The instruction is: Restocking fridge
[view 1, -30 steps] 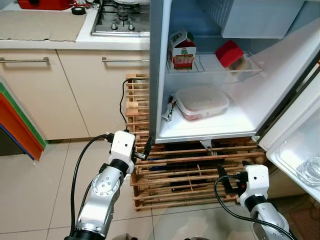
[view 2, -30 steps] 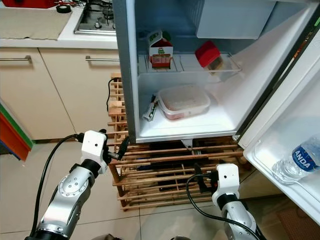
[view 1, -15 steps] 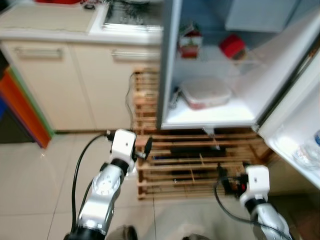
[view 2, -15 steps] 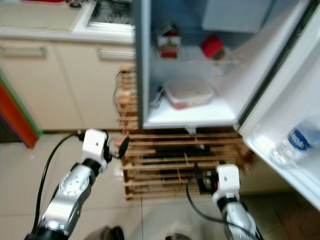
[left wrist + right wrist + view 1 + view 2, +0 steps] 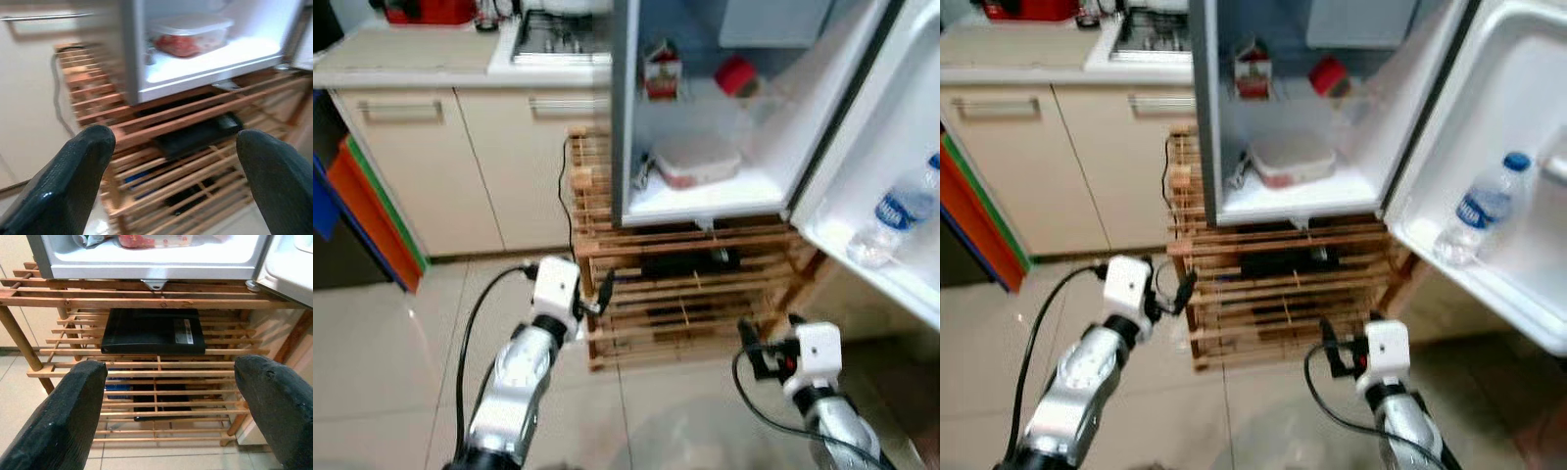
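The fridge (image 5: 744, 186) stands open on a wooden rack (image 5: 656, 323). On its upper shelf are a milk carton (image 5: 662, 70) and a red-lidded jar (image 5: 736, 75). A clear lidded food box (image 5: 697, 161) lies on the lower shelf beside a small packet (image 5: 639, 176). A water bottle (image 5: 898, 209) stands in the door shelf at the right. My left gripper (image 5: 600, 292) is open in front of the rack's left side, holding nothing. My right gripper (image 5: 751, 354) is open low before the rack, also holding nothing.
A black flat device (image 5: 152, 331) lies on a rack shelf under the fridge. Beige cabinets (image 5: 460, 166) with a hob (image 5: 558, 20) stand to the left. Orange and green boards (image 5: 367, 215) lean at the far left. The open door (image 5: 891, 147) juts out on the right above the tiled floor (image 5: 391, 372).
The whole view has pulled back and shifted, so the fridge looks smaller and the door with the water bottle shows more. Both grippers keep their pose.
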Tool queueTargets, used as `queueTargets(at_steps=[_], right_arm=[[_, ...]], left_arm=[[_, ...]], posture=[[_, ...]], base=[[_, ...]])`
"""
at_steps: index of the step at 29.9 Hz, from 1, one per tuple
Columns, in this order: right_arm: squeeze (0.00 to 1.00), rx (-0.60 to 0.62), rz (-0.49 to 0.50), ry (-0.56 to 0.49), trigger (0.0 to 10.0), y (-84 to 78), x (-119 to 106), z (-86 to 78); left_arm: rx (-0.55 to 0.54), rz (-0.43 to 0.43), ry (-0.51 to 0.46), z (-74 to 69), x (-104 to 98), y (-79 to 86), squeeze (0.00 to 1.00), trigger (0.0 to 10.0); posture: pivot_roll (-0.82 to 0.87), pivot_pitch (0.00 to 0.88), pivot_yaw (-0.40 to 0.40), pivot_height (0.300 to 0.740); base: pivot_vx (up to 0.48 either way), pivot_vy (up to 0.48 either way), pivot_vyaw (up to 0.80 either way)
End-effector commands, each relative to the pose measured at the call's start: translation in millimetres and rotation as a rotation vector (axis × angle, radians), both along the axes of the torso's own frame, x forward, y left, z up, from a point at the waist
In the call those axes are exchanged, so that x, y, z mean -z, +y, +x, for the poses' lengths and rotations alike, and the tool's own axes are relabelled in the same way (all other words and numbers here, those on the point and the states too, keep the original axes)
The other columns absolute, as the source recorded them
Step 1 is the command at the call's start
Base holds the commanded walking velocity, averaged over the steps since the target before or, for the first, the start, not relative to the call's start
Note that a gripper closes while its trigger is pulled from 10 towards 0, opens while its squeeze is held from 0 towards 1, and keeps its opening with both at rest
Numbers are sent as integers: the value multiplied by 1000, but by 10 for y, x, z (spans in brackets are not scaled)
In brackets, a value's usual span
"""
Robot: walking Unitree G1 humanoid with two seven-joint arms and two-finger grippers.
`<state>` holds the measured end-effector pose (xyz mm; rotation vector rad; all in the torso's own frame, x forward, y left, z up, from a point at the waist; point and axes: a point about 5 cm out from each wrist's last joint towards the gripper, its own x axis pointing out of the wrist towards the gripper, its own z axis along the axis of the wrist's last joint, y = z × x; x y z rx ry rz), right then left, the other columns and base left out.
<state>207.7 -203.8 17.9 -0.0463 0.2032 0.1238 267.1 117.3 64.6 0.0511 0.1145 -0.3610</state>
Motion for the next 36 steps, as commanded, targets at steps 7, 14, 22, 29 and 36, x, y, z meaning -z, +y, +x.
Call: queueTargets(at_steps=[7, 14, 22, 29, 36], right_arm=[[0, 9, -8, 1, 10000, -33, -14, 7], [0, 1, -10, 2, 10000, -33, -17, 15], [0, -2, -12, 5, 10000, -42, -16, 14], [0, -4, -11, 6, 10000, -40, -15, 16], [0, -8, -12, 5, 10000, -34, -13, 22]], left_arm=[[32, -23, -31, 1, -67, -21, 0, 10000], [29, -64, -6, -6, -48, -17, 0, 10000], [20, -18, -20, 8, -51, -14, 0, 10000], [18, -17, -19, 26, -53, -8, 0, 10000], [22, -28, -13, 29, -45, -19, 0, 10000]], posture=[[-77, 23, -17, 740], [-79, 23, -20, 740], [-80, 22, -19, 740], [-81, 20, -19, 740], [-80, 13, -17, 740]], base=[[0, -480, 0], [0, -206, 0], [-33, 0, 0], [-273, 0, 0], [-78, 0, 0]])
